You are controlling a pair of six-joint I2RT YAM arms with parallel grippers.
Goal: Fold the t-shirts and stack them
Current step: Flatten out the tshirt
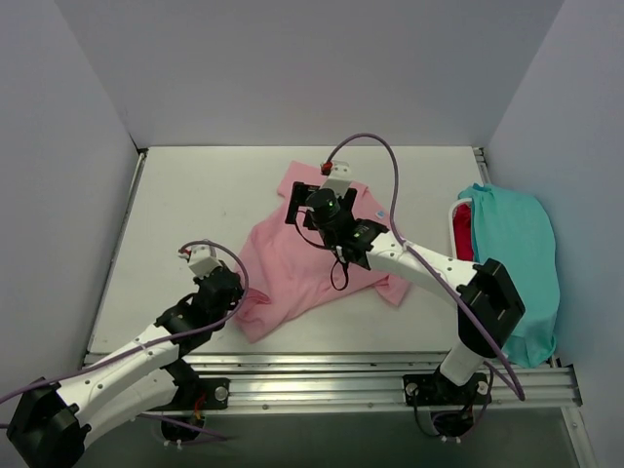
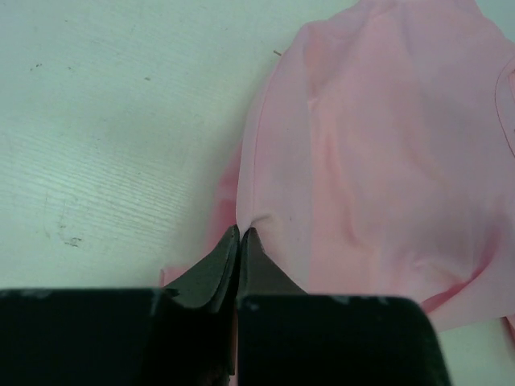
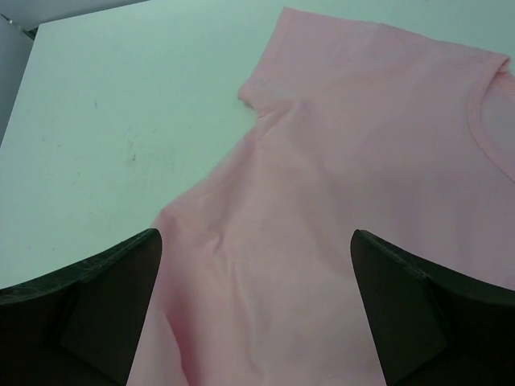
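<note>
A light pink t-shirt [image 1: 297, 258] lies rumpled in the middle of the table. My left gripper [image 1: 237, 292] is shut on the shirt's near left edge, with the cloth pinched at the fingertips in the left wrist view [image 2: 241, 231]. My right gripper [image 1: 314, 207] is open and empty above the shirt's far part; the pink cloth [image 3: 338, 201] fills the space below its spread fingers [image 3: 121, 297]. A teal shirt [image 1: 515, 258] lies over a red bin [image 1: 462, 232] at the right edge.
White walls close in the table [image 1: 195, 205] on the left, back and right. A metal rail [image 1: 331, 375] runs along the near edge, by the arm bases. The right arm's purple cable [image 1: 390, 166] loops over the shirt.
</note>
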